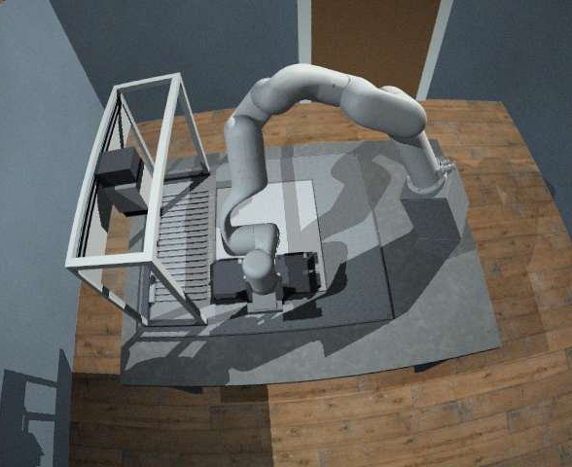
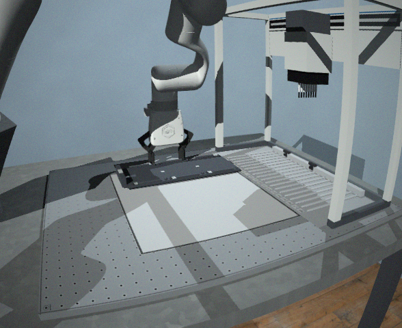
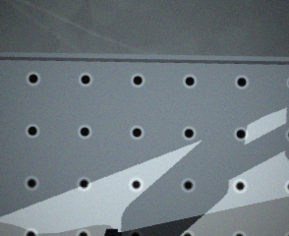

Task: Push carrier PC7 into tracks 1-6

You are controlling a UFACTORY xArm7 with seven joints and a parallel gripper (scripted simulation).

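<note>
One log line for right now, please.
hand: open, empty, low beside carrier | carrier: flat before rails, not in tracks | lamp: unseen

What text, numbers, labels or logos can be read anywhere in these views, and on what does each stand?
No legible text in any view.
Hexagonal emblem on the pincer housing: a logo shape only, no letters readable.
Small pale marks on the carrier: too small to read as characters.
Track number tiles in front of the rails: not legible; too small in the top and exterior views.
Wrist view: only the perforated plate, no writing.
</note>
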